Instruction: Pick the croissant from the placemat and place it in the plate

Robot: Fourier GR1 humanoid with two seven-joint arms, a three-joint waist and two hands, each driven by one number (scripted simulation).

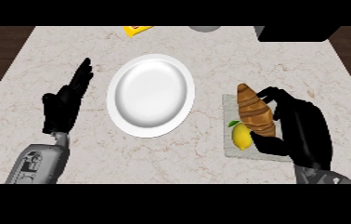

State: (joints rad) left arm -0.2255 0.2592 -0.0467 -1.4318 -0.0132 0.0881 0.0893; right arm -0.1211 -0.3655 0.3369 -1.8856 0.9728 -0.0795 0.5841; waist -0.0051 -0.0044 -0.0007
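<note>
A brown croissant (252, 108) is held in my right hand above a grey placemat (230, 148) at the right of the counter. My right hand (302, 125) sits over the mat's right side, with fingers and thumb curled round the croissant's right flank. A white round plate (151, 95) rests on the marble counter, left of the mat, with nothing on it. My left hand (67, 103) is held up at the left, fingers straight and holding nothing.
A yellow lemon (241, 135) lies on the placemat just below the croissant, beside my right thumb. At the counter's far edge are a yellow packet (137, 29), a grey round object (205, 28) and a black box (296, 33).
</note>
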